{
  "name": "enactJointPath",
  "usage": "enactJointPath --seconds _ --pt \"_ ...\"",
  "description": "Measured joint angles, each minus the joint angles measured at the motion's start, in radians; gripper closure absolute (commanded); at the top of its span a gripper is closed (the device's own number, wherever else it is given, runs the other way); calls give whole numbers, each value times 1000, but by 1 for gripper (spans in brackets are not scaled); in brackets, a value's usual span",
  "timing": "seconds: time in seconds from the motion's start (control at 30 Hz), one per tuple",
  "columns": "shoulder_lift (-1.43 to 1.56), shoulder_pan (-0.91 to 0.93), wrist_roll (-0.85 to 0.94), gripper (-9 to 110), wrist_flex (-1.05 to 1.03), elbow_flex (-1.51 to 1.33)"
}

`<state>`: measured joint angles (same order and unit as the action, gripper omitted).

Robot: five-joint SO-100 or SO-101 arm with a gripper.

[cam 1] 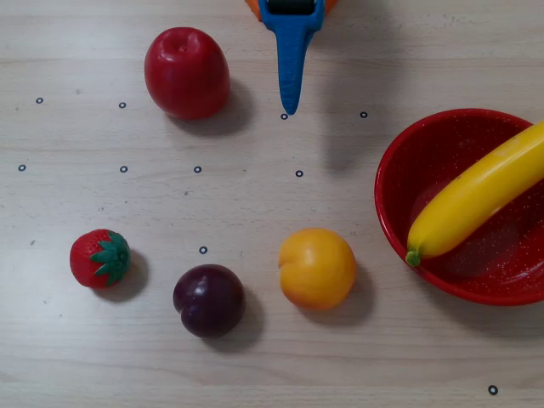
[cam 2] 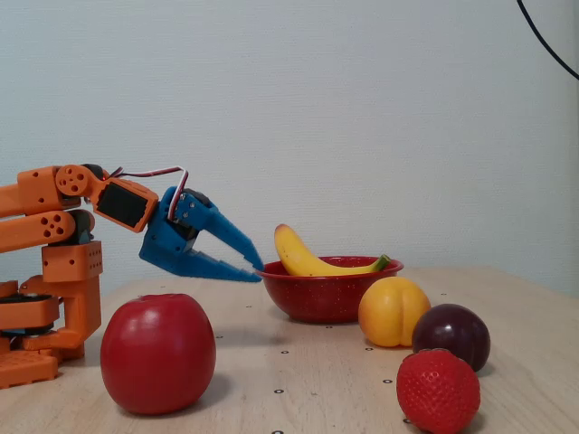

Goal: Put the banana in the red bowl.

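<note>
Nearest the fixed camera sit a red apple (cam 2: 157, 352) and a strawberry (cam 2: 438, 391) on the pale wooden surface (cam 2: 317, 380), with a dark plum (cam 2: 451, 335) and a round yellow-orange fruit (cam 2: 393, 311) just behind. Farther back, the banana (cam 1: 476, 194) lies inside the red bowl (cam 1: 399, 191). From overhead its long axis runs diagonally, green stem resting on the bowl's lower-left rim, the other end cut off by the right edge. That edge also crops the bowl. Left of the bowl in the fixed view, the blue claw (cam 2: 257, 269) hangs above the surface, empty, jaws slightly parted. Overhead, only its narrow tip shows.
</note>
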<state>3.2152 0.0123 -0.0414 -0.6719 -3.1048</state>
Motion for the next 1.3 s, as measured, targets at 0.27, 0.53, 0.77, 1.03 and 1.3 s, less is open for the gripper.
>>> enactJointPath --seconds 0.27,0.53,0.77,1.03,1.3 --pt "0 23 72 101 -137 0" --pt "0 28 72 101 -210 0" --pt "0 52 72 101 -210 -2" --pt "0 52 72 101 -210 -2" --pt "0 52 72 101 -210 -2"
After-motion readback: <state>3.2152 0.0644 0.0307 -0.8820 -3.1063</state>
